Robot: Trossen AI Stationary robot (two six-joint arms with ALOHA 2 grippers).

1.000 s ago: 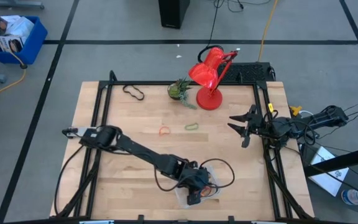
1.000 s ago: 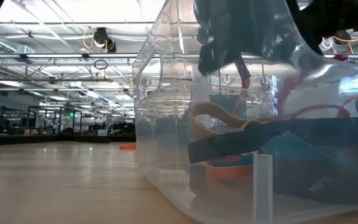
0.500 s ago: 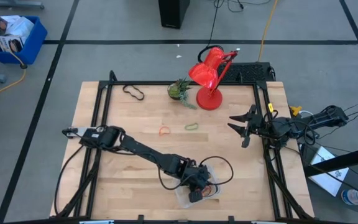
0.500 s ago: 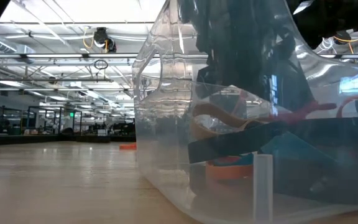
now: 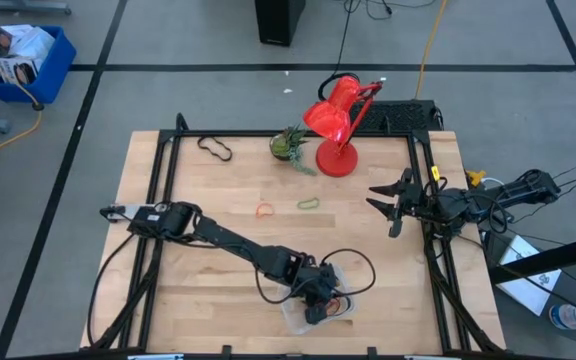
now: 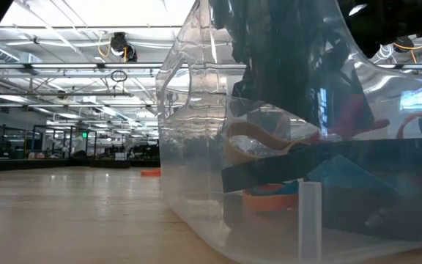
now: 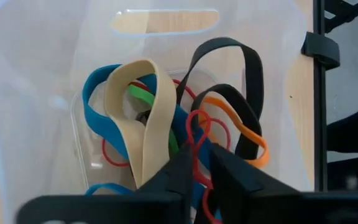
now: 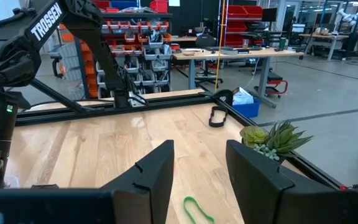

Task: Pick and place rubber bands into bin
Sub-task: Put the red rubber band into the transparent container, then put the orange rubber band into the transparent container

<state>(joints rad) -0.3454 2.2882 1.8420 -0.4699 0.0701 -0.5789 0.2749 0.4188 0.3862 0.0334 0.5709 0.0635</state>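
The clear bin [image 5: 290, 312] stands near the table's front edge and holds several rubber bands: tan [image 7: 143, 118], blue [image 7: 101, 127], black [image 7: 244, 74], orange [image 7: 244, 127] and green [image 7: 143, 94]. My left gripper [image 5: 314, 306] is down inside the bin, starting to open on a thin red band [image 7: 199, 134]. The low view shows it through the bin's wall [image 6: 196, 147]. My right gripper [image 5: 386, 208] waits open above the table's right edge. Loose bands lie flat on the table: orange [image 5: 264, 210], green [image 5: 309, 204] and black [image 5: 215, 149]. My left gripper has a strand of the thin red band [image 7: 197, 163] loose between its two fingers [image 7: 180, 169]. The fingers point down into the bin from above. The rest of the red loop lies slack on the other bands in the bin.
A red desk lamp [image 5: 338, 125] and a small potted plant [image 5: 290, 145] stand at the table's far edge. A black cable [image 5: 353, 270] loops beside the bin. Black frame rails [image 5: 163, 180] run along the table's left and right sides. A blue bin [image 5: 23, 60] sits on the floor.
My left gripper has gone down into the clear bin with the red band, which hung below it a second ago and now rests on the bands inside. Over the last half second it has kept almost still.
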